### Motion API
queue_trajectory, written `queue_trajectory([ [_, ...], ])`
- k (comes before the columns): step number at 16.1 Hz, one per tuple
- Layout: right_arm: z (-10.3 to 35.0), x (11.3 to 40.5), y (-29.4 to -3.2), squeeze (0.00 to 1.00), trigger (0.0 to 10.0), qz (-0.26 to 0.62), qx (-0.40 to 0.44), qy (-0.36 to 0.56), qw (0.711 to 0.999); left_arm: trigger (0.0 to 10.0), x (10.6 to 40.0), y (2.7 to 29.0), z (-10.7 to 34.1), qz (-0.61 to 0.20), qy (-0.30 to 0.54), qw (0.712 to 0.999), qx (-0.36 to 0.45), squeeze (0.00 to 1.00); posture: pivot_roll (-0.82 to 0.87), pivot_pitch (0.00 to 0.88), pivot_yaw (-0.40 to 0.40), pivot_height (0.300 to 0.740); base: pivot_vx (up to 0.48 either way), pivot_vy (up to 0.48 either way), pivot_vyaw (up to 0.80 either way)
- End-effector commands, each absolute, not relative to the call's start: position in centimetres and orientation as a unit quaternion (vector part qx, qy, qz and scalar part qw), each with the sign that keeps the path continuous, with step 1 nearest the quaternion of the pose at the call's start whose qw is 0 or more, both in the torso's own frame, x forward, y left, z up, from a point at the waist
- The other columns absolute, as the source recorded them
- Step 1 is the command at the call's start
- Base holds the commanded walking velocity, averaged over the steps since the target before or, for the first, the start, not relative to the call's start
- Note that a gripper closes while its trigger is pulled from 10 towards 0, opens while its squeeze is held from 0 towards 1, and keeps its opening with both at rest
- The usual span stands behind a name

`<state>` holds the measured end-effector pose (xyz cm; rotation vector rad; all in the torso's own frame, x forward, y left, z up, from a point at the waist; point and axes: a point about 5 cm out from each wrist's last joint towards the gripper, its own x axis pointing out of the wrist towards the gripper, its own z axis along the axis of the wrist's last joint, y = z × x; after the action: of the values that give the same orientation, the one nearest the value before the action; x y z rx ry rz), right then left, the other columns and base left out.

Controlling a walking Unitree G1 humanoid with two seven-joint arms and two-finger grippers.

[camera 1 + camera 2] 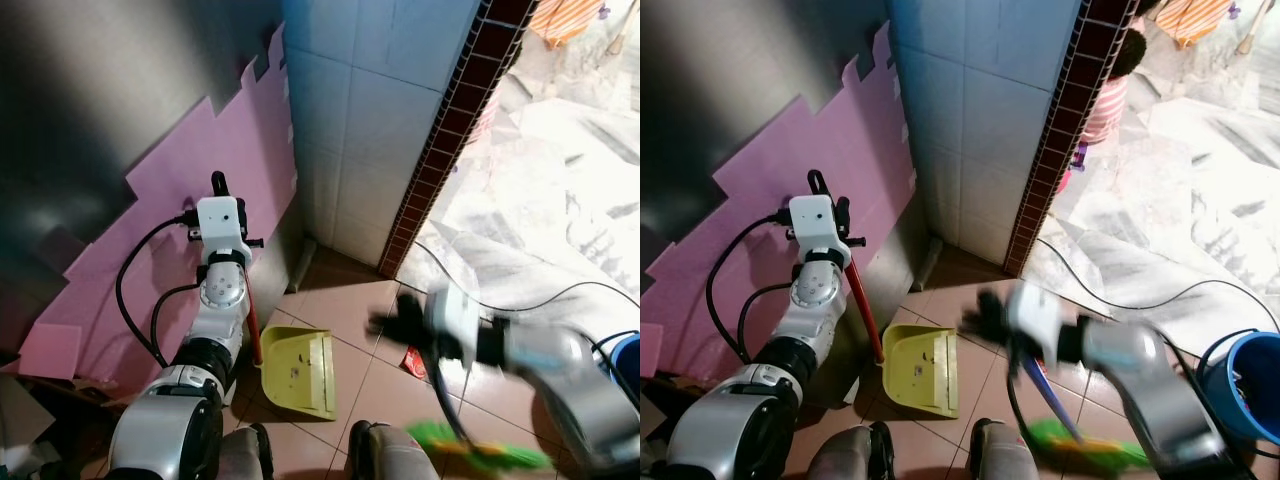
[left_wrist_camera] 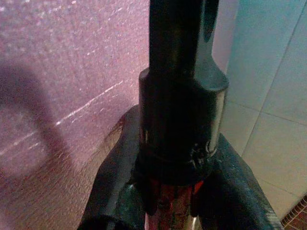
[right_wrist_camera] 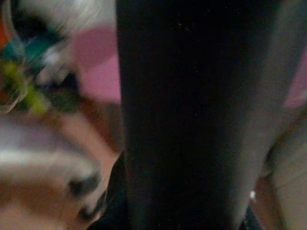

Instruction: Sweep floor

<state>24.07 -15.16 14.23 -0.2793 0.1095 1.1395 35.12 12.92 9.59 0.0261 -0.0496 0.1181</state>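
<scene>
The jaws of the left gripper [image 1: 218, 186] are clamped around the black top end of a red handle [image 1: 252, 318], as the left wrist view shows, with a finger [image 2: 112, 184] pressed against each side of the handle cap [image 2: 180, 124]. Faint embossed marks on that cap are too dim to read. The red handle runs down from the gripper toward 5 o'clock to a yellow dustpan [image 1: 297, 372], which stands on the brown tiled floor [image 1: 350, 310] with its mouth facing 3 o'clock.

The jaws of the right gripper [image 1: 393, 322] are closed around a dark broom stick [image 1: 1045, 385], though heavy blur hides the finer detail. The stick slants down toward 5 o'clock to a green broom head [image 1: 478, 450] resting low on the floor, at 3 o'clock from the dustpan and apart from it.

Behind the left arm a pink foam sheet [image 1: 190, 190] with a stepped edge leans on a grey wall. At 12 o'clock stands a pale blue tiled wall [image 1: 380, 110] edged by a strip of dark red tiles [image 1: 450, 140]. A red scrap [image 1: 413, 360] lies on the floor near the right gripper. A black cable [image 1: 1140, 300] crosses the pale floor at 3 o'clock, and a blue bucket [image 1: 1245, 385] sits at 4 o'clock.
</scene>
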Motion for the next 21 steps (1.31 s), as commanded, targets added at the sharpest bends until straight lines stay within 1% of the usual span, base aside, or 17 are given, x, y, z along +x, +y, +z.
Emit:
queue_trajectory([
  [1, 17.1, 24.4, -14.1, 0.0, 10.0, 0.539, -0.102, -0.021, 0.836, 10.0, 35.1, 13.3, 9.2, 0.054, -0.015, 0.998, 0.04, 0.0, -0.12, 0.143, 0.038, 0.74, 0.0, 0.0, 0.0],
  [3, 20.4, 26.7, -13.4, 0.0, 10.0, 0.482, -0.035, -0.097, 0.87, 10.0, 35.3, 13.0, 9.1, 0.037, -0.004, 0.998, 0.045, 0.0, -0.12, 0.143, 0.046, 0.74, 0.0, 0.0, 0.0],
  [4, 23.0, 28.6, -13.2, 0.0, 10.0, 0.422, 0.019, -0.154, 0.893, 10.0, 35.1, 12.5, 8.6, 0.025, 0.011, 0.999, 0.045, 0.0, -0.12, 0.138, 0.049, 0.74, 0.0, 0.0, 0.0],
  [5, 23.9, 29.4, -13.3, 0.0, 10.0, 0.395, 0.027, -0.173, 0.902, 10.0, 35.0, 12.2, 8.3, 0.02, 0.017, 0.999, 0.042, 0.0, -0.12, 0.136, 0.05, 0.74, 0.0, 0.0, 0.0],
  [6, 24.4, 30.1, -13.3, 0.0, 10.0, 0.367, 0.017, -0.188, 0.911, 10.0, 34.8, 11.6, 7.9, 0.011, 0.023, 0.999, 0.038, 0.0, -0.12, 0.135, 0.052, 0.74, 0.0, 0.0, 0.0],
  [7, 24.5, 30.4, -13.3, 0.0, 10.0, 0.354, 0.005, -0.195, 0.915, 10.0, 34.7, 11.4, 7.9, 0.006, 0.023, 0.999, 0.041, 0.0, -0.11, 0.129, 0.053, 0.74, 0.0, 0.0, 0.0],
  [9, 24.8, 30.8, -13.4, 0.0, 10.0, 0.33, 0.007, -0.204, 0.922, 10.0, 34.8, 11.3, 8.0, 0.003, 0.025, 0.999, 0.042, 0.0, -0.1, 0.128, 0.053, 0.74, 0.0, 0.0, 0.0],
  [10, 25.1, 31.5, -13.5, 0.0, 10.0, 0.293, -0.029, -0.218, 0.931, 10.0, 34.9, 11.3, 8.0, -0.001, 0.029, 0.999, 0.042, 0.0, -0.1, 0.141, 0.053, 0.74, 0.0, 0.0, 0.0],
  [12, 25.3, 32.0, -13.9, 0.0, 10.0, 0.251, -0.101, -0.239, 0.933, 10.0, 34.9, 11.2, 7.9, -0.003, 0.032, 0.999, 0.042, 0.0, -0.1, 0.131, 0.051, 0.74, 0.0, 0.0, 0.0],
  [13, 25.2, 32.1, -14.0, 0.0, 10.0, 0.247, -0.113, -0.24, 0.932, 10.0, 34.9, 11.2, 7.9, -0.004, 0.032, 0.999, 0.042, 0.0, -0.1, 0.134, 0.05, 0.74, 0.0, 0.0, 0.0],
  [14, 25.0, 32.2, -14.3, 0.0, 10.0, 0.228, -0.163, -0.25, 0.927, 10.0, 34.9, 11.2, 7.9, -0.004, 0.034, 0.999, 0.042, 0.0, -0.1, 0.134, 0.05, 0.74, 0.0, 0.0, 0.0],
  [15, 24.7, 32.3, -14.4, 0.0, 10.0, 0.216, -0.19, -0.258, 0.922, 10.0, 34.9, 11.1, 7.8, -0.006, 0.037, 0.999, 0.034, 0.0, -0.1, 0.134, 0.047, 0.74, 0.0, 0.0, 0.0],
  [16, 24.3, 32.1, -14.5, 0.0, 10.0, 0.201, -0.197, -0.271, 0.921, 10.0, 34.8, 10.8, 7.7, -0.017, 0.043, 0.999, 0.022, 0.0, -0.1, 0.131, 0.046, 0.74, 0.0, 0.0, 0.0],
  [17, 23.5, 32.1, -14.5, 0.0, 10.0, 0.196, -0.207, -0.263, 0.922, 10.0, 34.8, 10.6, 7.5, -0.023, 0.048, 0.998, 0.022, 0.0, -0.1, 0.13, 0.044, 0.74, 0.0, 0.0, 0.0],
  [19, 21.0, 32.2, -14.7, 0.0, 10.0, 0.166, -0.246, -0.217, 0.93, 10.0, 34.7, 9.8, 7.3, -0.049, 0.057, 0.997, 0.009, 0.0, -0.09, 0.128, 0.038, 0.74, 0.0, 0.0, 0.0],
  [21, 19.2, 32.1, -14.6, 0.0, 10.0, 0.139, -0.245, -0.192, 0.94, 10.0, 34.6, 9.4, 7.3, -0.059, 0.058, 0.997, -0.01, 0.0, -0.09, 0.129, 0.033, 0.74, 0.0, 0.0, 0.0],
])
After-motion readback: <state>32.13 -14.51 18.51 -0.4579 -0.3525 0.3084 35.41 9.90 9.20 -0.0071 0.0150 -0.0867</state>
